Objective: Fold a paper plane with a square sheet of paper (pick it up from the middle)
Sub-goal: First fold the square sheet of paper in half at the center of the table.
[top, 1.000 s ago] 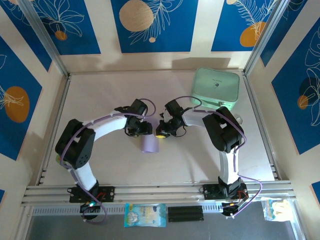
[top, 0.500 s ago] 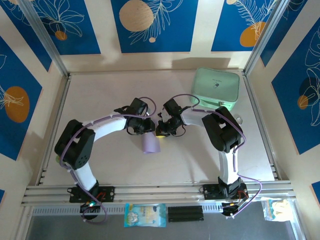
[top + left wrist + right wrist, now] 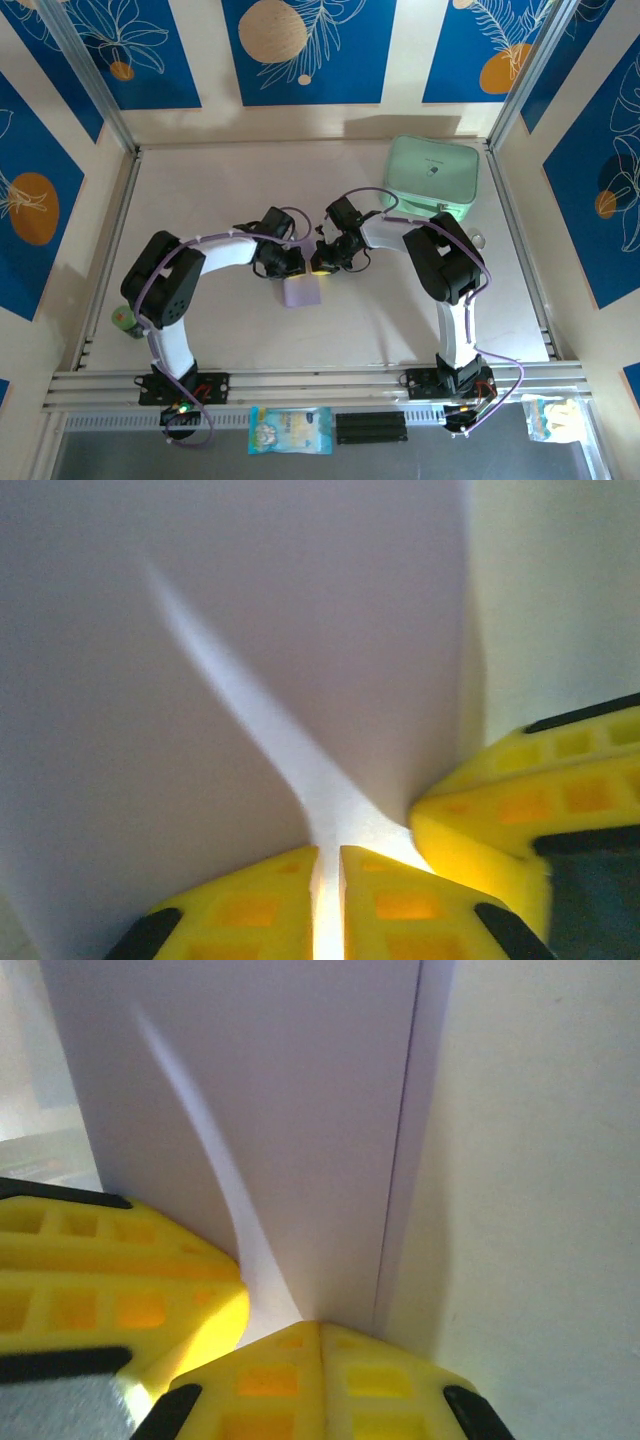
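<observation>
- Left wrist view: the left gripper (image 3: pixel 328 880) has its yellow fingers drawn almost together, a thin bright slit between them, low over the lilac sheet of paper (image 3: pixel 250 630).
- Right wrist view: the right gripper (image 3: pixel 320 1355) is pressed tight on the same sheet, just beside the left one. A straight fold edge runs up the paper, with a doubled layer along it.
- From above, the sheet is a small lilac rectangle mid-table, just below both grippers, where the two arms meet.
- Judged progress is early: the sheet looks folded at least once, but it has no pointed nose or centre ridge. The nose and wing folds are left to do.
- The table (image 3: pixel 200 190) is pale and matte. A mint-green case (image 3: pixel 432 177) lies at its far right, well apart.
- Blue panels (image 3: pixel 300 50) with leaf prints line the walls.
</observation>
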